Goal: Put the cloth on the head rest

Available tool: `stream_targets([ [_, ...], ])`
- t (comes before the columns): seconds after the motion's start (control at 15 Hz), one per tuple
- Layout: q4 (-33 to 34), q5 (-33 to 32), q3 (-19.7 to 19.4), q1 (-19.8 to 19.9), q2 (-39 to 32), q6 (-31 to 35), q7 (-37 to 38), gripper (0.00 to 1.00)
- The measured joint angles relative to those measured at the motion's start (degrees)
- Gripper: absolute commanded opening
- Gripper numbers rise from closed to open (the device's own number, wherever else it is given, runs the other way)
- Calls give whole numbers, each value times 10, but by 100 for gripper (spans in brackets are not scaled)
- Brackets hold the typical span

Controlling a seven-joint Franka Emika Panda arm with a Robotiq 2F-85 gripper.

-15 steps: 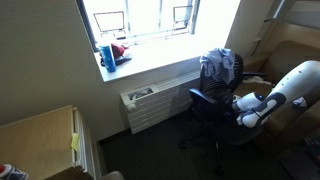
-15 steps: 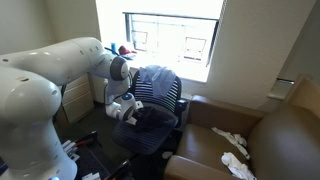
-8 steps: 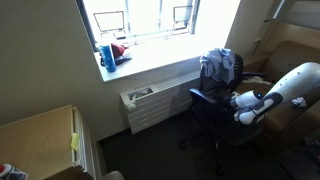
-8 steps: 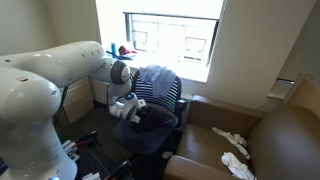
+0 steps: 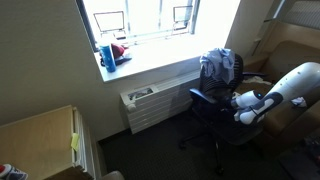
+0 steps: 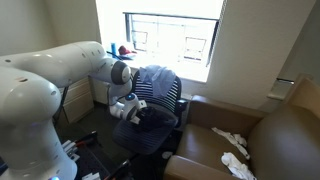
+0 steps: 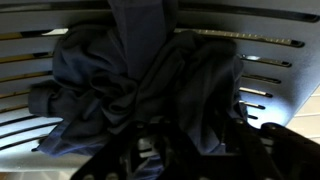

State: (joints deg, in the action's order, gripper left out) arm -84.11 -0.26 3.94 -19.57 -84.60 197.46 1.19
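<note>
— Window corner, office chair [image 5: 210, 100]: where did we log the cloth [image 5: 218, 65]?
— Bunched over the head rest [image 5: 234, 66], hanging down the chair's back. We judged a grasp of the dark cloth to be under way.
— And the gripper [image 5: 240, 108]?
— Above the seat, facing the cloth's lower folds. Its fingers were too dark, so we could not tell opening or hold.

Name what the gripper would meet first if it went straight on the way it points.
Probably the bunched dark cloth, which fills the wrist view directly ahead of the gripper; how far off it lies is unclear.
</note>
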Motion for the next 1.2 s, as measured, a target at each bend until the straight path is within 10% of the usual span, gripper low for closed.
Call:
stream_targets([
  [0.8,-5,-38,17,45,113,-131,-19,1],
  [1.2,-107,-29,-46,5,269,1,-18,1],
])
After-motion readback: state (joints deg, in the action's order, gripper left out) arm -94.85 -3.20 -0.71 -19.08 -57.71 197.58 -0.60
